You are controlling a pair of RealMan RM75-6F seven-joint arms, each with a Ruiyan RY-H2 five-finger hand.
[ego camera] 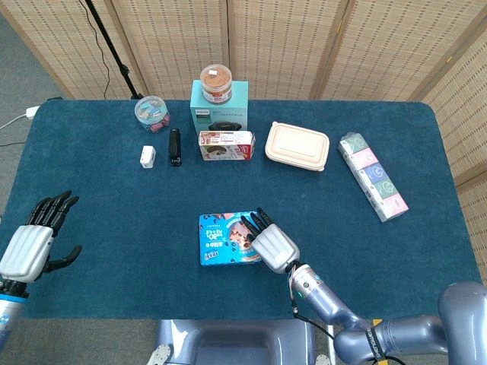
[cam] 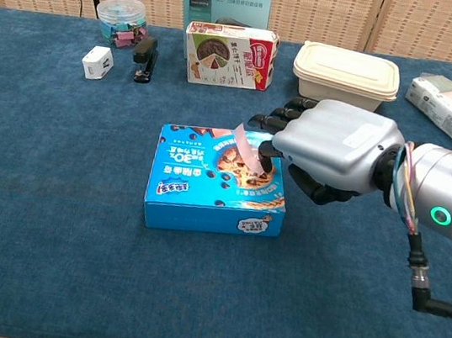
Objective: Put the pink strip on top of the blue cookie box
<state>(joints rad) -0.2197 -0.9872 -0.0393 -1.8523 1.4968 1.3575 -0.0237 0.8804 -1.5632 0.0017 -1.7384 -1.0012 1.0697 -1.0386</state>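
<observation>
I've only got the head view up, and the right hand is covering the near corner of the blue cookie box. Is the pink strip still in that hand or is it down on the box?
Observer: In the chest view the right hand pinches the pink strip at its lower end, right over the blue cookie box; the rest of the strip sticks up, tilted.
Operator: So it isn't lying flat?
Observer: No. Its upper end stands clear above the lid; I cannot tell whether the pinched end touches the lid.
Operator: Which part of the lid is it over?
Observer: The right half, over the printed cookie picture, near the far edge.
</observation>
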